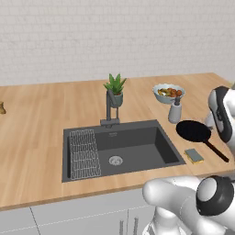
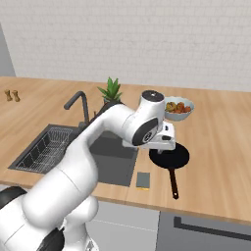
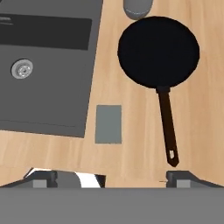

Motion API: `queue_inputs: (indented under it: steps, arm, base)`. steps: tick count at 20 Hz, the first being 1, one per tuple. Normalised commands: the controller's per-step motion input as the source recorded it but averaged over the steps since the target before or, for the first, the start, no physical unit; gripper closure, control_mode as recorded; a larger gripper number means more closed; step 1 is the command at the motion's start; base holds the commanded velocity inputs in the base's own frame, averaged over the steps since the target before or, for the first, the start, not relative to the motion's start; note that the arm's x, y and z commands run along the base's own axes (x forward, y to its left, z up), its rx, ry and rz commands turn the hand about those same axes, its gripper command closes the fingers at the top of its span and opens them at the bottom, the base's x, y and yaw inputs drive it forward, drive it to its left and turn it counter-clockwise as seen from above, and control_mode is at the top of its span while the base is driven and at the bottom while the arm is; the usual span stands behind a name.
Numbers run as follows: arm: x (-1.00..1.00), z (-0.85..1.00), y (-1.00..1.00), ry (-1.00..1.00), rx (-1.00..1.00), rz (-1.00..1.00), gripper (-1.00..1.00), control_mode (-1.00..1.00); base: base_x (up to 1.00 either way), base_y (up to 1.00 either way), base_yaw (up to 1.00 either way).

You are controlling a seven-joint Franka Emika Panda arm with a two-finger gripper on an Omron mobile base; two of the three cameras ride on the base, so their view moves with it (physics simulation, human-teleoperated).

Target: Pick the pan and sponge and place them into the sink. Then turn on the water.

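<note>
The round black frying pan (image 3: pixel 158 51) and the small grey-topped rectangular sponge (image 3: pixel 108 124) lie on the wooden counter (image 1: pixel 36 119) beside the dark grey recessed sink (image 1: pixel 133 147). The two-finger gripper (image 3: pixel 111 178) hovers above them, jaws spread wide and holding nothing.

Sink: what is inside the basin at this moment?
Inside the sink lie a wire-grid rack on one side and a round metal drain. The pan and sponge sit outside it on the counter. The robot's arm covers part of the basin in the right base view.
</note>
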Motion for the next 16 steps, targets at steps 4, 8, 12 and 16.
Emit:
queue_inputs:
  steps: [4, 8, 12, 16]
  arm:
    - [0.07, -0.39, -0.45, 0.02, 0.0, 0.0, -1.0, -1.0]
    - [0.23, -0.38, -0.28, 0.04, 0.0, 0.0, -1.0, -1.0]
    - [0.37, -0.41, -0.24, 0.11, 0.0, 0.0, -1.0, -1.0]
    - [0.34, -0.39, -0.26, 0.13, 0.0, 0.0, -1.0, -1.0]
  base:
    - [0.0, 0.0, 0.0]
    - [0.0, 0.0, 0.0]
    - [0.0, 0.0, 0.0]
    - [0.0, 0.0, 0.0]
